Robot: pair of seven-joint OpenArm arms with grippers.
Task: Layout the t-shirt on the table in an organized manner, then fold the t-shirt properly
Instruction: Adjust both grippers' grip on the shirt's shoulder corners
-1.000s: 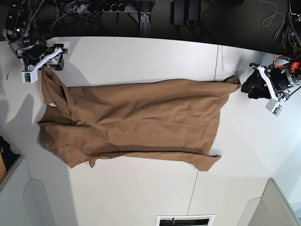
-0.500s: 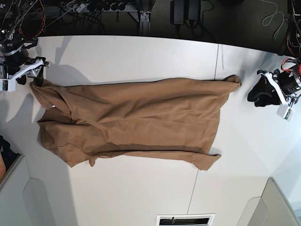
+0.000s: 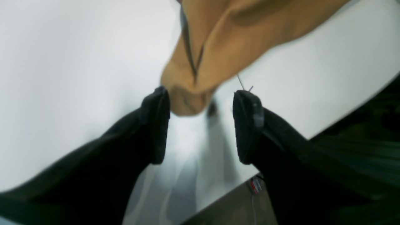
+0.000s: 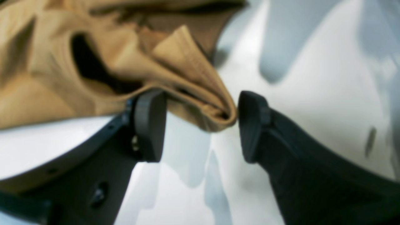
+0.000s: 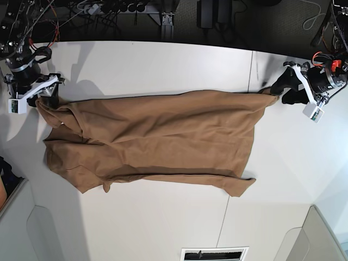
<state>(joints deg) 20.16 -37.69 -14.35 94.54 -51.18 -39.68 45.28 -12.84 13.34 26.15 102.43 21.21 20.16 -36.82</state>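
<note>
— Now, item one: where is the t-shirt (image 5: 157, 138)?
— Spread lengthwise on the white table (image 5: 163, 60).
— Grippers?
— Left gripper (image 3: 201, 125): jaws apart at the hem corner. Right gripper (image 4: 200, 125): jaws apart around a sleeve fold.

Dark floor (image 5: 261, 27) behind far edge; cable tangle (image 5: 103, 11) up top; grey vent grille (image 5: 213, 254) below.

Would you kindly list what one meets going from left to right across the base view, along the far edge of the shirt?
Right gripper → tan t-shirt → dark seam line in the white table → left gripper.
</note>
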